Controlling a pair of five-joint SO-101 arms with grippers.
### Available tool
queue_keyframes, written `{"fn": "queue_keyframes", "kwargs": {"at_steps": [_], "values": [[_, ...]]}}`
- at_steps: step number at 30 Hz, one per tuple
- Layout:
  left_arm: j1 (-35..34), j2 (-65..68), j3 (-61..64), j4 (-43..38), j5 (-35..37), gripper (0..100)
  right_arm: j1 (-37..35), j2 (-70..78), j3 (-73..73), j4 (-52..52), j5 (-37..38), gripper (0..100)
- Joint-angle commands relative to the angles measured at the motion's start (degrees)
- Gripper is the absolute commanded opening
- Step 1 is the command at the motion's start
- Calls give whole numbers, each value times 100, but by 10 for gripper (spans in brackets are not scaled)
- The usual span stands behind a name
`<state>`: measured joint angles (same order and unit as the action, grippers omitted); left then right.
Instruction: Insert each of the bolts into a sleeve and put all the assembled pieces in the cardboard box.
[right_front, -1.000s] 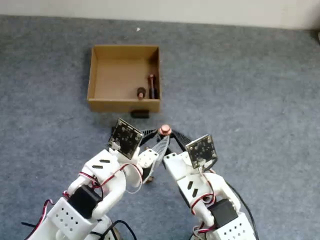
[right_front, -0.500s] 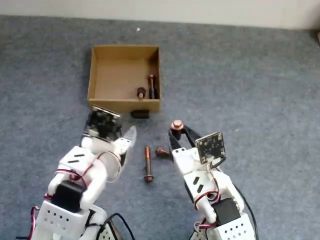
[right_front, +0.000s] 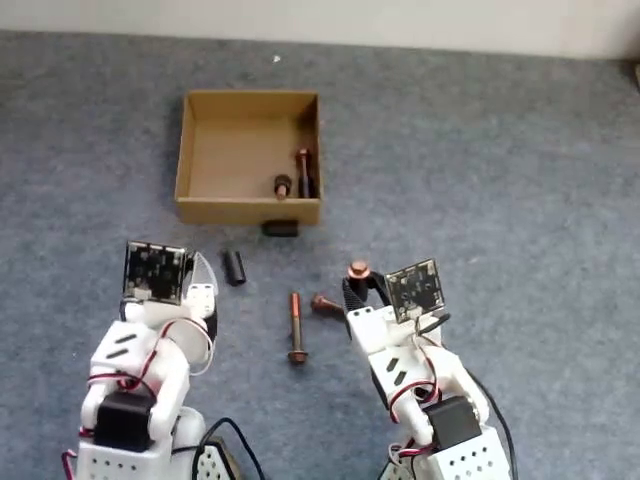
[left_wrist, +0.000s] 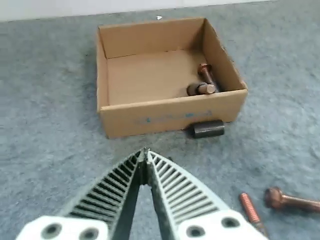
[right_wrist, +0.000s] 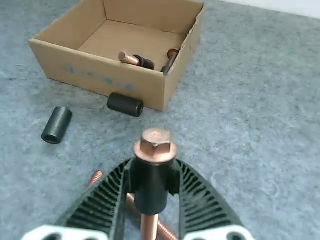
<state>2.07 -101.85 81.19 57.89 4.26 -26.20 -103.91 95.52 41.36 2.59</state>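
My right gripper (right_wrist: 152, 169) is pinching an assembled piece (right_wrist: 154, 146), a copper bolt seated in a black sleeve. It holds the piece upright in front of the cardboard box (right_wrist: 100, 75), toward the box's right corner. My left gripper (left_wrist: 145, 159) hangs in front of the box toward its left corner, its fingers pressed together on nothing. Two finished pieces (right_front: 304, 172) already lie inside the box by its right wall. One loose sleeve (right_front: 281, 229) lies touching the box's front wall and a second sleeve (right_front: 233, 267) lies a little farther out. Two bare bolts (right_front: 296, 325) lie farther out again. I judge the step in hand to be delivery. Next I must carry the held piece over the front wall and release it above the box's bare floor.
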Motion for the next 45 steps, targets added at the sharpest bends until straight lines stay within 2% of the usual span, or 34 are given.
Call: {"fn": "queue_keyframes", "kwargs": {"at_steps": [1, 6, 10, 22, 31, 39, 45], "values": [[-251, -286, 453, -18, -70, 10, 101, -119, -444, -31, 18, 5], [-462, -189, 857, -18, -70, 10, 84, -40, -1007, -48, 26, 5], [-462, -189, 1138, -26, -79, 10, 66, 716, -1543, -286, 35, 5], [-426, -189, 1174, 9, -88, 14, 66, 5297, -4251, -1710, 35, 5], [-426, -189, 1165, 9, -88, 11, -75, 7741, -5560, -3363, -9, 5], [-426, -189, 1147, 0, -88, 14, -154, 9420, -5965, -5288, -9, 5], [-426, -189, 1165, -18, -88, 14, -154, 10281, -6105, -6044, 18, 5]]}}
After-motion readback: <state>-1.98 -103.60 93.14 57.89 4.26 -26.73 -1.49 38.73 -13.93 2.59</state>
